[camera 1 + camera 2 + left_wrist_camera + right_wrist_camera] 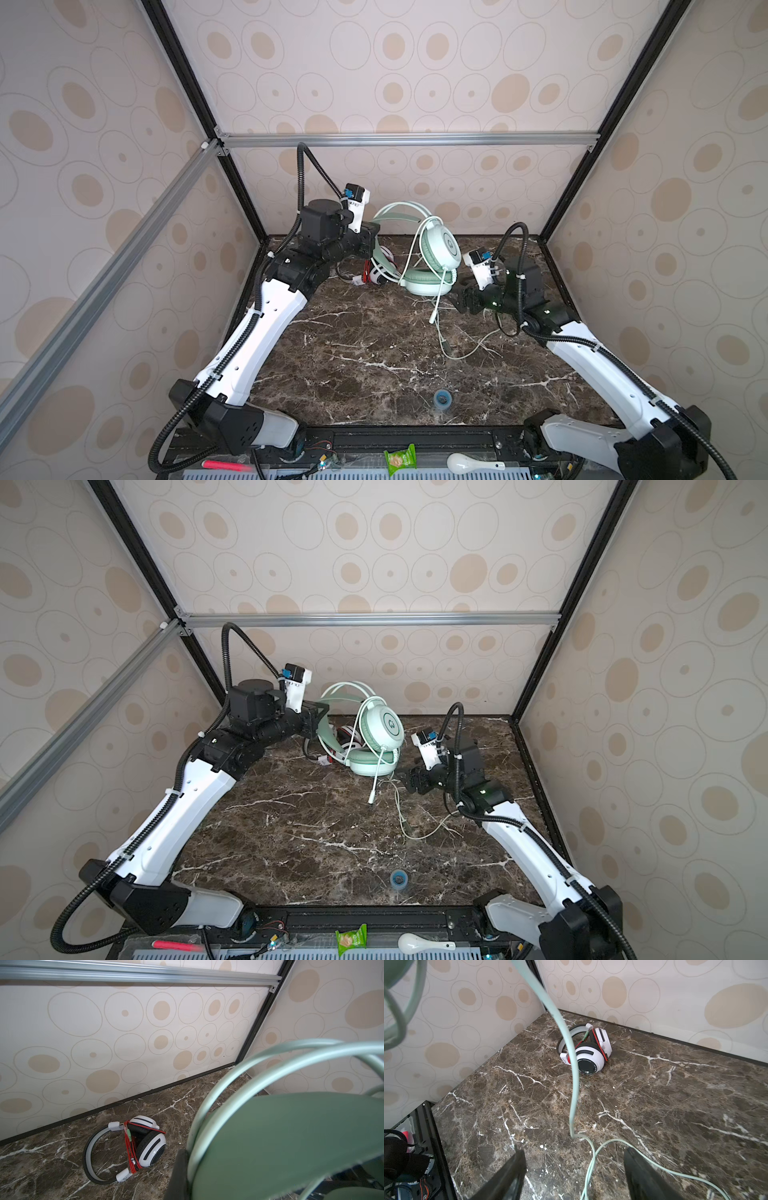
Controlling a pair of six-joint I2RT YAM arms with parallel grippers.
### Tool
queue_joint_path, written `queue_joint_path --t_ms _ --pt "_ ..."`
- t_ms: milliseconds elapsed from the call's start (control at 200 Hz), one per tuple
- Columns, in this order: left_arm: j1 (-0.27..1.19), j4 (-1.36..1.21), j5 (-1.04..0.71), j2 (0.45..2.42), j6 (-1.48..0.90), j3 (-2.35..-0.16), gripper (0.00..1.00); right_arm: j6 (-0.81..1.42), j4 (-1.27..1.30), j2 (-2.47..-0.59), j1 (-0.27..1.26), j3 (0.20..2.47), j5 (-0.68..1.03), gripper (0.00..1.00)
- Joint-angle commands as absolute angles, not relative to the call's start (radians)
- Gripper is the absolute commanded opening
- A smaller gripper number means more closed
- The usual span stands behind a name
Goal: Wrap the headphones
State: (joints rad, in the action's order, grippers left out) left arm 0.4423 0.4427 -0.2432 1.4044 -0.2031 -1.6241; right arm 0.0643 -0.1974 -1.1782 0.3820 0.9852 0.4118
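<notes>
While the left hand [375, 244] stays out of the winding, pressed together on the headband of the mint headphones [442, 245], it holds them up in the air with both cups clear of the marble surface [374, 365]. The biggest hazard is therefore the whole set dropping. A thin strap can slide through a narrow pinch, and a tug from the far side would lever it loose.

Ahead of and below the left hand lie the white headphones [149, 1147], their red cord [129, 1153] already bound round the folded cups. A dropped or dragged mint set could knock them and loosen that binding.

The smaller, likelier trouble is the mint cord [572, 1088]. It hangs from the raised set and meets the surface ahead of the right hand [574, 1151]. From there it curls back between that hand's spread fingers, which grip nothing. If they close where they stand, they may catch two strands of the loop or miss the thin cord altogether. A hard pull afterwards could yank the headband from the left hand, and slack beside the right wrist might snag.

As for containers, I see no box, tray or bin near either hand. A green packet [400, 459] sits far behind both hands, its contents too small to tell. The small blue ring [442, 399], also behind them, holds nothing I can make out.
</notes>
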Motion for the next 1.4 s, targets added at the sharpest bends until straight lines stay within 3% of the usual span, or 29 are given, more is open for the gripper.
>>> queue_joint_path --t_ms 0,220,395,475,615,710,1085,1395 --pt "0.440 0.387 -0.278 1.397 -0.264 -1.690 0.00 0.128 -0.050 -1.223 0.383 0.966 0.442 0.76" --pt "0.440 0.369 -0.278 1.391 -0.284 -1.695 0.00 0.207 0.106 -1.349 0.383 0.991 0.441 0.73" --pt "0.439 0.339 -0.285 1.394 -0.325 -1.711 0.00 0.251 0.182 -1.450 0.383 1.021 0.493 0.59" --pt "0.439 0.313 -0.290 1.395 -0.354 -1.709 0.00 0.259 0.193 -1.486 0.382 1.039 0.512 0.48" --pt "0.437 0.262 -0.287 1.385 -0.409 -1.684 0.00 0.258 0.175 -1.532 0.383 1.074 0.504 0.15" --pt "0.435 0.234 -0.282 1.383 -0.452 -1.679 0.00 0.269 0.175 -1.556 0.383 1.083 0.479 0.00" --pt "0.436 0.074 -0.306 1.350 -0.598 -1.612 0.00 0.213 0.001 -1.583 0.391 1.160 0.241 0.00" --pt "0.435 0.036 -0.338 1.387 -0.696 -1.685 0.00 0.169 -0.077 -1.551 0.470 1.249 0.227 0.00"
